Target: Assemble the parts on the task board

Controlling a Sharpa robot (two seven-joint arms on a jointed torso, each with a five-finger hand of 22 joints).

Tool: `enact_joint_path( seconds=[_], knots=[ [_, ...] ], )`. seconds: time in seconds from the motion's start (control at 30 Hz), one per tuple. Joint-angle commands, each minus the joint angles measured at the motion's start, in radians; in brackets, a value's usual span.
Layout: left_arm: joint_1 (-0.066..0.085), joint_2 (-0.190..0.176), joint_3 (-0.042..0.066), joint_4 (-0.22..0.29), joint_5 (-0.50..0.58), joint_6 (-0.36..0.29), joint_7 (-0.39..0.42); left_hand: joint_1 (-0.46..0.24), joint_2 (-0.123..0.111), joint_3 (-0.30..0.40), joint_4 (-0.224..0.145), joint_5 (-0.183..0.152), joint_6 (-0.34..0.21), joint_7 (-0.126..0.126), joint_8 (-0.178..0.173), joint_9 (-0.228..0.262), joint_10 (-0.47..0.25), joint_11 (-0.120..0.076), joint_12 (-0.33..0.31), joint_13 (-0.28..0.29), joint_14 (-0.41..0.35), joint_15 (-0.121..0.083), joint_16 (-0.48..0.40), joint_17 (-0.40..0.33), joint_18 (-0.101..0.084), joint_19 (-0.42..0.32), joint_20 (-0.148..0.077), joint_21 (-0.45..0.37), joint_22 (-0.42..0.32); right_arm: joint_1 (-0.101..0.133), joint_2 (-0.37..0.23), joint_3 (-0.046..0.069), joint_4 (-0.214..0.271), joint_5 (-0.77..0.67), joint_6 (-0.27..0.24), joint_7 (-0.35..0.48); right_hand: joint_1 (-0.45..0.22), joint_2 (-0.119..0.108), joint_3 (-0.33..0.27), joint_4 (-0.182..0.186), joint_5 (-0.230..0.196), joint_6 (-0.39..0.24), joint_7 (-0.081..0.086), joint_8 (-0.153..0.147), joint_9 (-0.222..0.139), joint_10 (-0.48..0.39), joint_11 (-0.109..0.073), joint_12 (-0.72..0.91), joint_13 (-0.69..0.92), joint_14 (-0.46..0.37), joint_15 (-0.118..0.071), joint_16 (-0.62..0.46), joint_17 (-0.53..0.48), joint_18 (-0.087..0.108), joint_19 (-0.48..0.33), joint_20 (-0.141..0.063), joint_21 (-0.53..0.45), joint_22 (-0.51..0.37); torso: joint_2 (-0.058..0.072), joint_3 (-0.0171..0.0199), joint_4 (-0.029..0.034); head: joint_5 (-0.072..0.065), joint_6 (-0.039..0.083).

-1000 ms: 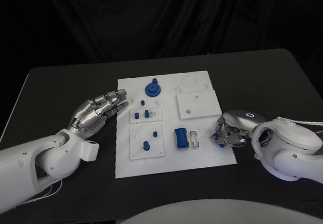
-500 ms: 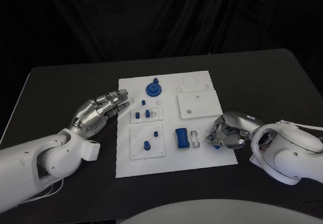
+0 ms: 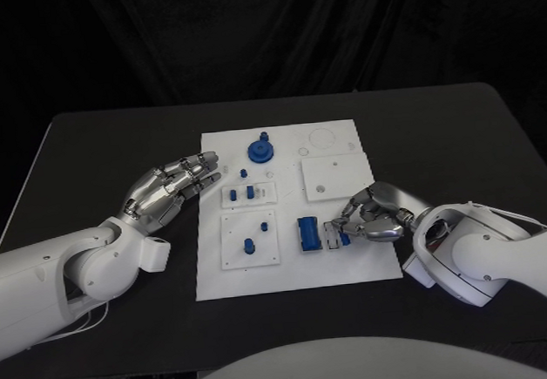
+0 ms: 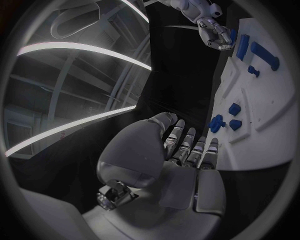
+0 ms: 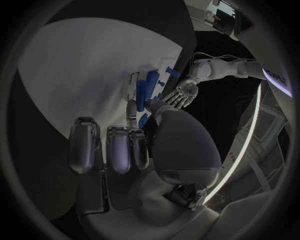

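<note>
My right hand (image 3: 374,220) pinched a small blue part (image 3: 344,239) over the task board's (image 3: 355,267) near right area, just beside the long blue block (image 3: 307,234). My left hand (image 3: 170,190) hovered spread, left of the board.

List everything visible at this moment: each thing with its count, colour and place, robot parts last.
Flat rectangular table: one, black, under everything.
Flat task board: one, white, mid-table.
Round knobbed part: one, blue, board's far end.
Long block part: one, blue, near middle of the board, beside the right hand's fingertips.
Small peg parts: several, blue, on the raised white squares on the board's left side.
Small part: one, blue, at the right hand's fingertips; whether it is held cannot be told.
Left hand: silver, fingers apart, at the board's left edge, holding nothing.
Right hand: silver, over the board's right side.
</note>
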Motion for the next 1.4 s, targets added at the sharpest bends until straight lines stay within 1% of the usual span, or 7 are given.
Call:
enact_joint_path(
  seconds=[0.03, 0.4, 1.03, 1.13, 1.17, 1.2, 1.4],
  knots=[
    [-0.001, 0.003, 0.001, 0.0, -0.003, 0.017, 0.004, -0.007, 0.001, 0.007, -0.001, 0.004, 0.003, 0.007, 0.006, 0.0, 0.008, 0.002, 0.005, 0.001, 0.005, 0.001, 0.006, 0.001, -0.008, 0.007, 0.002, 0.007, 0.001, 0.002, 0.009, 0.0, -0.01, 0.033, -0.04, 0.029, -0.013, 0.005, 0.076, -0.07, 0.004, -0.007, -0.005, 0.002, 0.001, 0.104, -0.006, 0.003, 0.263, 0.074, -0.004, 0.002, 0.087, 0.003, 0.041, -0.006, -0.004, 0.198, 0.0, 0.0003, -0.0006, 0.0, 0.0],
    [-0.002, 0.007, 0.001, -0.004, -0.003, 0.023, -0.001, -0.007, 0.002, 0.01, -0.001, 0.004, 0.002, 0.007, 0.006, 0.0, 0.009, 0.003, 0.005, 0.001, 0.005, 0.002, 0.006, 0.001, -0.009, 0.008, 0.002, 0.007, 0.002, 0.0, 0.036, -0.001, -0.038, -0.051, 0.006, -0.034, -0.048, 0.005, 0.055, -0.056, -0.031, -0.021, 0.001, -0.005, -0.001, 0.104, -0.001, 0.003, 0.263, 0.071, 0.0, -0.005, 0.073, 0.004, 0.038, -0.003, -0.013, 0.195, 0.0, 0.0005, -0.0008, 0.002, 0.0],
    [-0.002, 0.01, 0.001, -0.008, -0.003, 0.027, -0.005, -0.007, 0.002, 0.01, -0.001, 0.004, 0.002, 0.007, 0.006, 0.0, 0.009, 0.003, 0.005, 0.001, 0.005, 0.002, 0.006, 0.001, -0.009, 0.008, 0.002, 0.007, 0.002, -0.005, 0.057, -0.001, -0.052, -0.078, 0.051, -0.08, -0.072, 0.01, 0.032, -0.044, -0.038, -0.024, 0.004, -0.008, -0.003, 0.104, 0.003, 0.003, 0.263, 0.069, 0.003, -0.008, 0.066, 0.005, 0.036, 0.0, -0.017, 0.193, 0.0, 0.0004, -0.0009, 0.0, 0.0],
    [-0.002, 0.01, 0.001, -0.009, -0.003, 0.028, -0.006, -0.007, 0.002, 0.01, -0.001, 0.004, 0.002, 0.007, 0.006, 0.0, 0.009, 0.003, 0.005, 0.001, 0.005, 0.002, 0.006, 0.001, -0.009, 0.008, 0.002, 0.007, 0.002, -0.006, 0.06, -0.001, -0.054, -0.078, 0.059, -0.084, -0.089, 0.015, 0.014, -0.034, -0.075, -0.023, 0.005, -0.009, -0.004, 0.104, 0.004, 0.003, 0.263, 0.069, 0.004, -0.009, 0.065, 0.006, 0.036, 0.002, -0.018, 0.193, 0.0, 0.0005, -0.0008, 0.0, 0.0],
    [-0.002, 0.01, 0.001, -0.009, -0.003, 0.028, -0.006, -0.008, 0.002, 0.012, -0.001, 0.004, 0.001, 0.008, 0.006, 0.0, 0.008, 0.003, 0.004, 0.001, 0.005, 0.003, 0.006, 0.001, -0.01, 0.009, 0.002, 0.007, 0.002, -0.006, 0.06, -0.001, -0.054, -0.079, 0.061, -0.085, -0.114, 0.015, -0.005, -0.017, -0.121, -0.021, 0.008, -0.009, -0.005, 0.104, 0.006, 0.003, 0.263, 0.069, 0.007, -0.009, 0.064, 0.006, 0.035, 0.003, -0.019, 0.193, 0.0, 0.0005, -0.0008, 0.0, 0.0],
    [-0.002, 0.011, 0.001, -0.009, -0.003, 0.029, -0.007, -0.008, 0.002, 0.012, -0.001, 0.004, 0.001, 0.008, 0.006, 0.0, 0.008, 0.003, 0.004, 0.001, 0.005, 0.003, 0.006, 0.001, -0.01, 0.009, 0.002, 0.007, 0.002, -0.007, 0.061, -0.001, -0.055, -0.079, 0.062, -0.086, -0.117, 0.018, -0.01, -0.014, -0.134, -0.021, 0.008, -0.01, -0.006, 0.104, 0.006, 0.003, 0.263, 0.069, 0.007, -0.01, 0.062, 0.006, 0.035, 0.004, -0.02, 0.192, 0.0, 0.0005, -0.0007, 0.0, 0.0],
    [-0.003, 0.012, 0.001, -0.011, -0.003, 0.031, -0.009, -0.008, 0.002, 0.013, -0.001, 0.004, 0.001, 0.008, 0.006, 0.0, 0.008, 0.003, 0.004, 0.001, 0.005, 0.003, 0.006, 0.001, -0.01, 0.009, 0.002, 0.007, 0.001, -0.007, 0.064, -0.001, -0.057, -0.09, 0.072, -0.099, -0.154, 0.018, -0.055, 0.011, -0.175, -0.025, 0.012, -0.01, -0.006, 0.104, 0.01, 0.003, 0.263, 0.069, 0.009, -0.011, 0.061, 0.007, 0.034, 0.006, -0.023, 0.192, 0.0, 0.0005, -0.0007, 0.0, 0.0]
  ],
)
